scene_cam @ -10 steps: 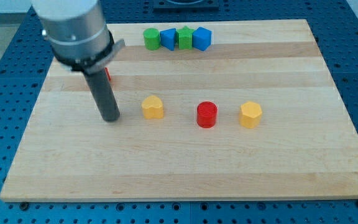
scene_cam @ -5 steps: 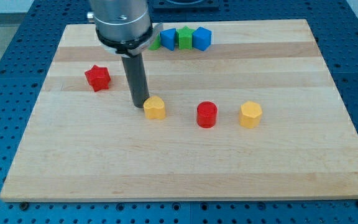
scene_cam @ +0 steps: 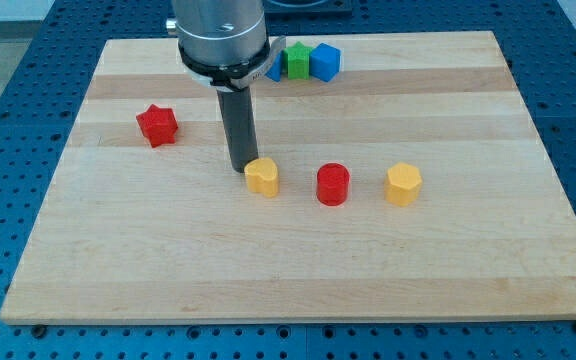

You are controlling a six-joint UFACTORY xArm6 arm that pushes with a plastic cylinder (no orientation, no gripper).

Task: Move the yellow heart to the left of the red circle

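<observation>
The yellow heart (scene_cam: pixel 262 178) lies near the board's middle, a short way left of the red circle (scene_cam: pixel 333 185), with a small gap between them. My tip (scene_cam: pixel 242 168) touches the heart's upper left side. The rod rises from there to the arm's grey body at the view's top.
A yellow hexagon (scene_cam: pixel 403 185) sits right of the red circle. A red star (scene_cam: pixel 157 125) lies at the left. A green block (scene_cam: pixel 295 60) and a blue block (scene_cam: pixel 324 61) stand at the top edge, others partly hidden behind the arm. The wooden board (scene_cam: pixel 468 250) ends on all sides.
My tip swept right from the board's left side, reached the yellow heart and pushed it slightly right and down toward the red circle. The red star came into view.
</observation>
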